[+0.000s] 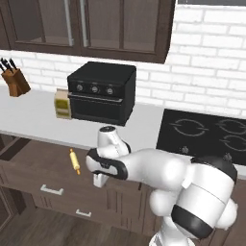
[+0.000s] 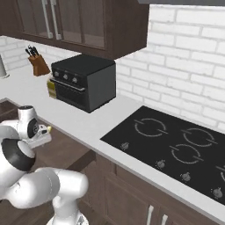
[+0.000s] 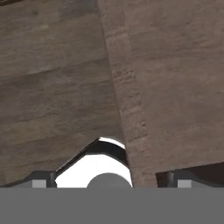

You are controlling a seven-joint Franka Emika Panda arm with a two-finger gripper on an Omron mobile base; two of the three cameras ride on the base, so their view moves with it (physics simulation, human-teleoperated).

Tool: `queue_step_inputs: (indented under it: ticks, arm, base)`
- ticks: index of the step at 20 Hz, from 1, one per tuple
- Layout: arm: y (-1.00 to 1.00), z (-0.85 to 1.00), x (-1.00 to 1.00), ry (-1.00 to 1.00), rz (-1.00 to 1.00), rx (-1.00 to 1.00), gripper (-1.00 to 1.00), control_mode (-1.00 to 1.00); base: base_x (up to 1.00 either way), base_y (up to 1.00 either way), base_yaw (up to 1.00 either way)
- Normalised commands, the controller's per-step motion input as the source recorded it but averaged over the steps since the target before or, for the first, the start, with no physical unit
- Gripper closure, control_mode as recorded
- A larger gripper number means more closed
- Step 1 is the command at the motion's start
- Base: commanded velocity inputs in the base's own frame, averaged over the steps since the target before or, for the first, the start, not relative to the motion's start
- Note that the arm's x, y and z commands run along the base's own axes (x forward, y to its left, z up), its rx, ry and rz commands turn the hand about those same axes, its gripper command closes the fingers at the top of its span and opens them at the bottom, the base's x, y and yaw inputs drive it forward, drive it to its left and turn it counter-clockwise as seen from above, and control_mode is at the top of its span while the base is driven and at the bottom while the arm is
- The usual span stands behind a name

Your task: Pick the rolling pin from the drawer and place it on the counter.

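The pincer (image 3: 109, 181) stands wide open over the open drawer (image 1: 43, 166), holding nothing; the pin (image 1: 74, 161) lies apart inside it

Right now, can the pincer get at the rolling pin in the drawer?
Probably yes. The drawer is pulled open, the rolling pin lies uncovered inside, and the open pincer hangs just beside it with nothing between.

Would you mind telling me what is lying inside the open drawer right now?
The rolling pin lies on the floor of the open drawer, left of the hand. The arm covers the drawer's right part, so anything there is hidden.
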Motion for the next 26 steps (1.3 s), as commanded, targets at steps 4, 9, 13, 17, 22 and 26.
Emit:
queue_step_inputs:
  ticks: [4,9,13,17,22,26]
  arm:
    - [0.0,-0.63,0.05,0.0,0.1,-0.05,-1.0,-1.0]
    - [0.0,-0.3,0.24,0.0,0.02,0.0,-1.0,-1.0]
    - [0.0,-0.34,0.28,-0.08,0.0,0.0,-1.0,-1.0]
    - [0.0,-0.14,0.11,-0.02,0.0,0.0,-1.0,-1.0]
    - [0.0,-0.08,-0.55,0.09,0.03,0.0,-1.0,-1.0]
    - [0.05,-0.01,-1.0,0.15,0.07,0.0,-1.0,-1.0]
  base:
    - [0.0,0.0,0.0]
    - [0.0,0.0,0.0]
    - [0.0,0.0,0.0]
    - [0.0,0.0,0.0]
    - [0.0,0.0,0.0]
    - [0.0,0.0,0.0]
